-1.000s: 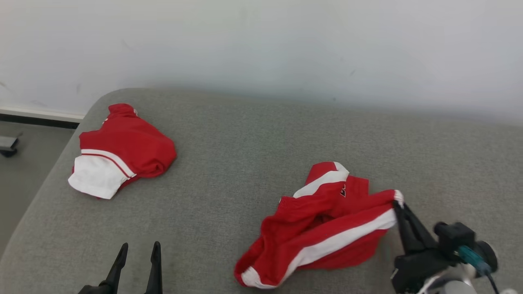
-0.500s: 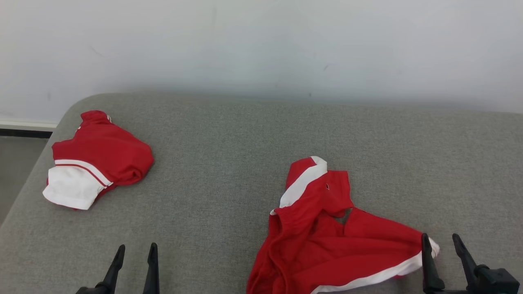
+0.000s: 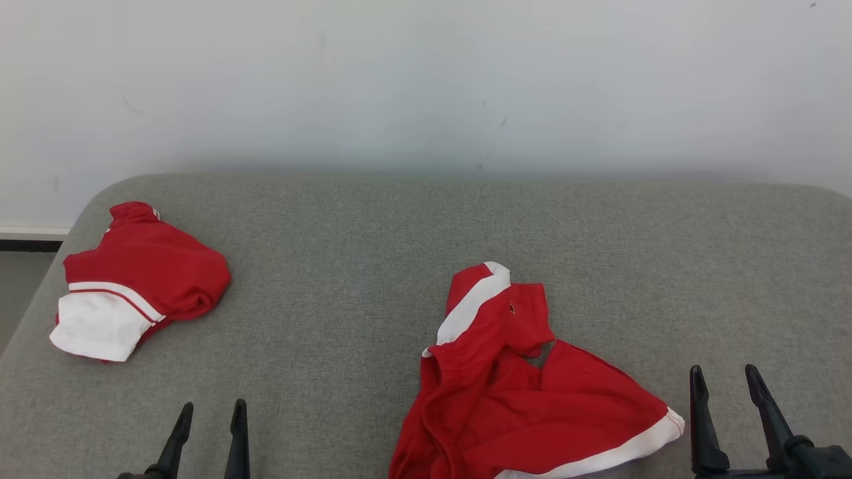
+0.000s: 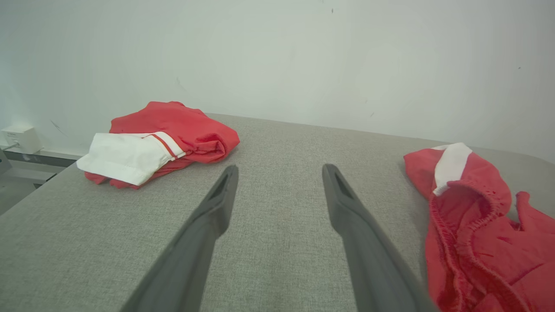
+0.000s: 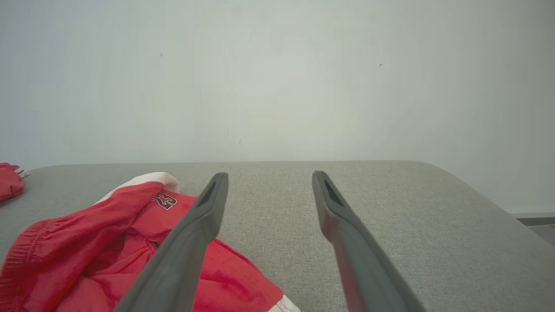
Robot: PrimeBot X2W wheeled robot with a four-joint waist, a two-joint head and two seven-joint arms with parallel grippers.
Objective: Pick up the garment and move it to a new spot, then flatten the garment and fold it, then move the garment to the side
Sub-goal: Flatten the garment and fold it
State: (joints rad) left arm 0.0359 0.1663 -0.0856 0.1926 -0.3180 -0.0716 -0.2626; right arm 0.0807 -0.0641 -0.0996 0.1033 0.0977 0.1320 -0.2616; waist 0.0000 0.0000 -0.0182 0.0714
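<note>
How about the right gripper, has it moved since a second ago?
Yes. The right gripper released the red shorts and drew back toward the robot, farther from the folded garment.

- The crumpled red fabric garment with white stripes (image 5: 108, 242) carries a small black-and-white printed mark (image 5: 164, 200) just beside its white band (image 5: 151, 177). It looks like two digits, lying turned, and cannot be read with certainty.

Two red-and-white garments lie on one grey bench (image 3: 346, 266): one crumpled garment (image 3: 532, 406) and one bundled garment (image 3: 140, 279). There are two hands, the left hand (image 3: 213, 403) and the right hand (image 3: 723, 367), each with two dark fingers. One white wall (image 3: 426, 80).
</note>
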